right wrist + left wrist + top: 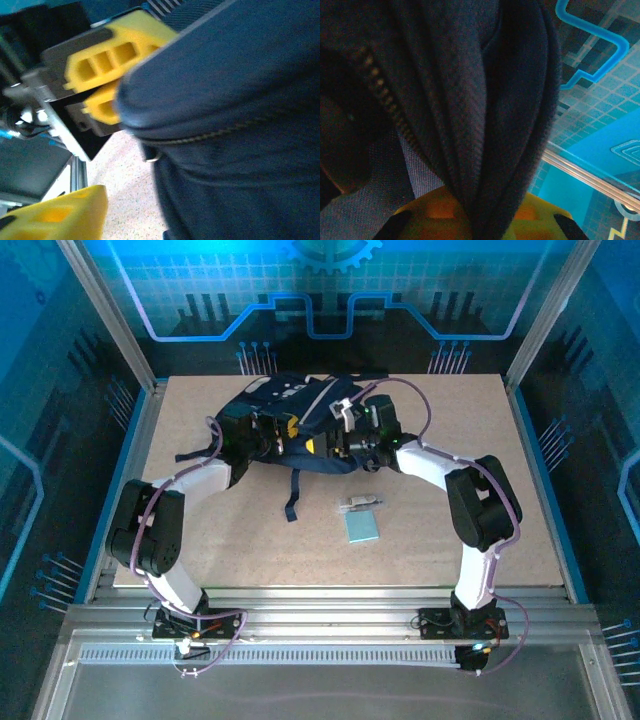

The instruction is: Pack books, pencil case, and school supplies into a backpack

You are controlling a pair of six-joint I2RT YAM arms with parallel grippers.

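Observation:
The navy-blue backpack (pixel 300 405) lies at the back middle of the table. My left gripper (pixel 288 430) is shut on a fold of its dark fabric (pixel 485 125), with a yellow finger (pixel 427 217) on either side of the fold. My right gripper (pixel 328 445) is at the bag's front edge, facing the left one. Its one visible yellow finger (pixel 60 215) stands apart from the blue fabric (pixel 235 125), with bare table between them; the other finger is hidden behind the bag. Of the school supplies, a light-blue pad (pixel 361 527) and a small silvery clip (pixel 358 503) lie on the table. The books and the pencil case are out of view.
A dark strap (pixel 293 495) trails from the bag toward the near edge, and another (pixel 192 454) runs left. The left gripper's yellow fingers (pixel 100 70) sit close to the right wrist camera. Metal frame posts and blue panels enclose the table (pixel 450 430).

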